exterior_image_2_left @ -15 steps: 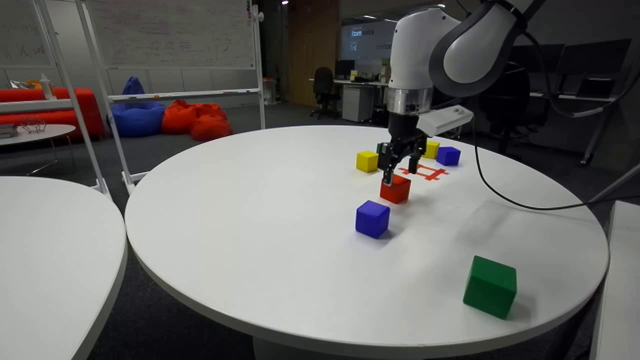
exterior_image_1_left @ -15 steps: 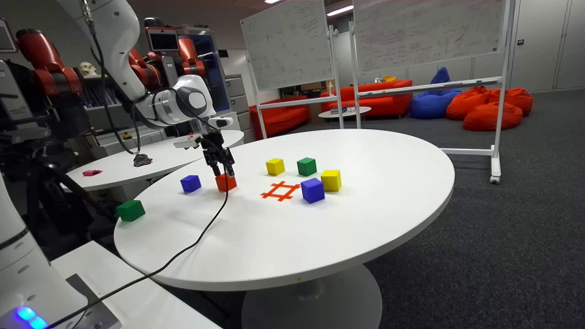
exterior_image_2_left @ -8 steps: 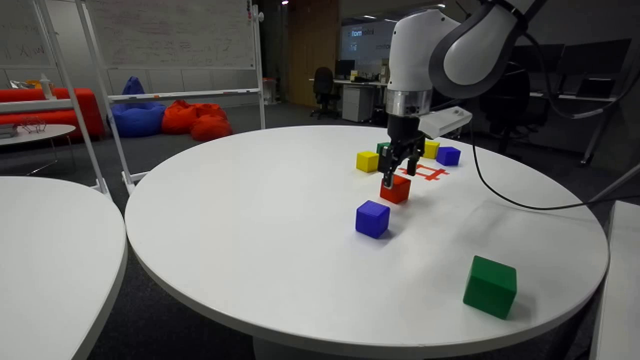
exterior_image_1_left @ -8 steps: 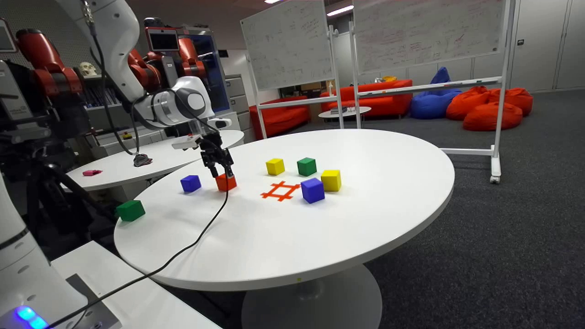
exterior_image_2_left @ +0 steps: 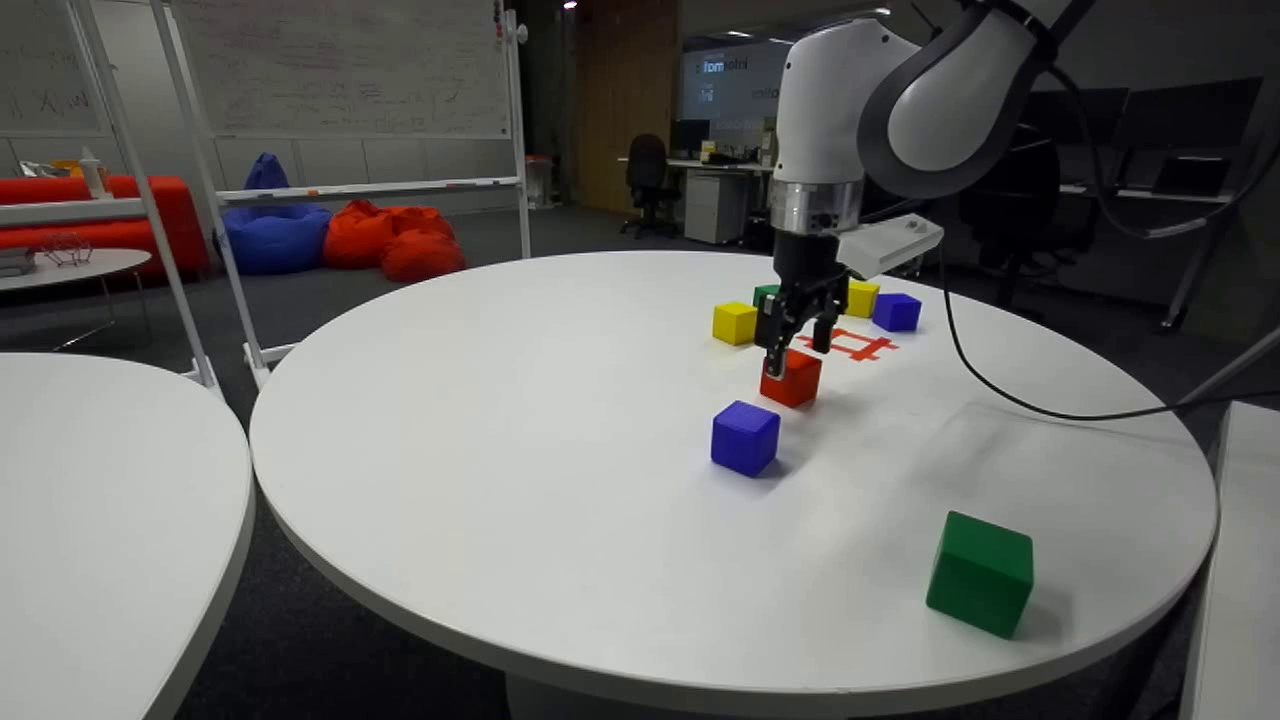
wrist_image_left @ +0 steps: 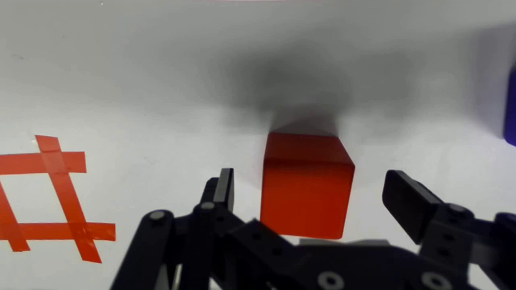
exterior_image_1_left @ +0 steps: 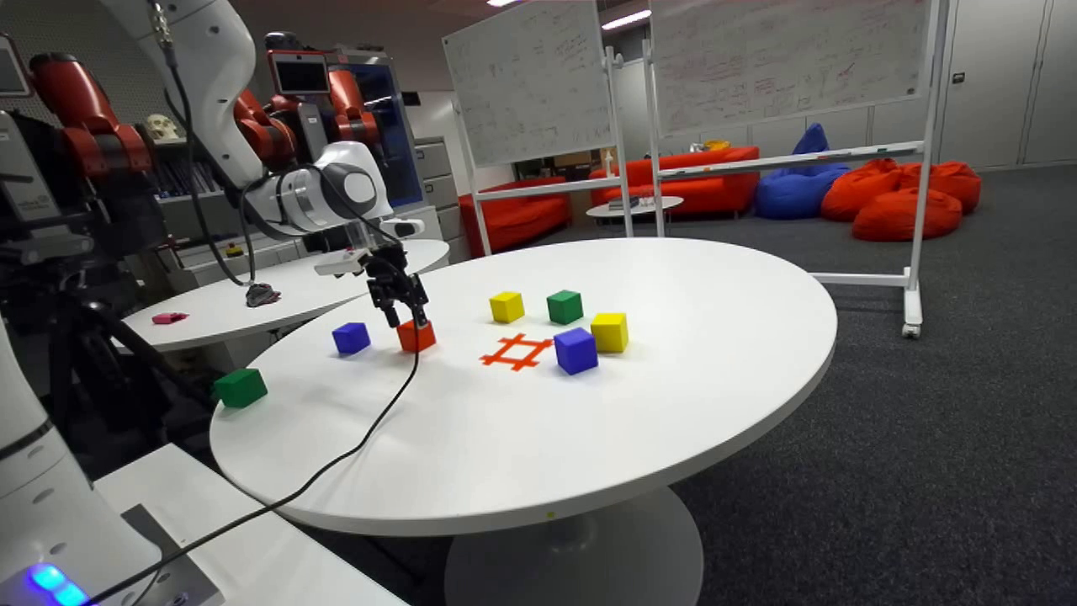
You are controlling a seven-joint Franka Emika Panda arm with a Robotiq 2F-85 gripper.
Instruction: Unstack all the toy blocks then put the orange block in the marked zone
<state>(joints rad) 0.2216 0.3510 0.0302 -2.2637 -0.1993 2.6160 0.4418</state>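
Note:
The orange block [wrist_image_left: 307, 201] rests on the white table, seen in all three views. My gripper [wrist_image_left: 314, 190] is open over it, with one finger on either side and a visible gap to each. In both exterior views the gripper [exterior_image_1_left: 406, 321] has its fingertips at about the block's top. The marked zone [wrist_image_left: 65, 189], a hash of red-orange tape, lies bare left of the block in the wrist view. Other toy blocks stand singly on the table: a blue one [exterior_image_2_left: 745, 438] and a green one [exterior_image_2_left: 980, 574] nearby, and yellow [exterior_image_1_left: 506, 307], green [exterior_image_1_left: 565, 307], yellow [exterior_image_1_left: 609, 332] and blue [exterior_image_1_left: 576, 351] past the zone.
A black cable [exterior_image_1_left: 370, 439] hangs from the arm across the round white table [exterior_image_1_left: 673, 412]. A second white table [exterior_image_2_left: 110, 520] adjoins its edge. In the wrist view a blue block [wrist_image_left: 512, 108] shows at the right border. Whiteboards [exterior_image_1_left: 530, 84] stand beyond.
My gripper has hardly moved over the orange block. Its fingers have stayed apart. The blocks stand where they were.

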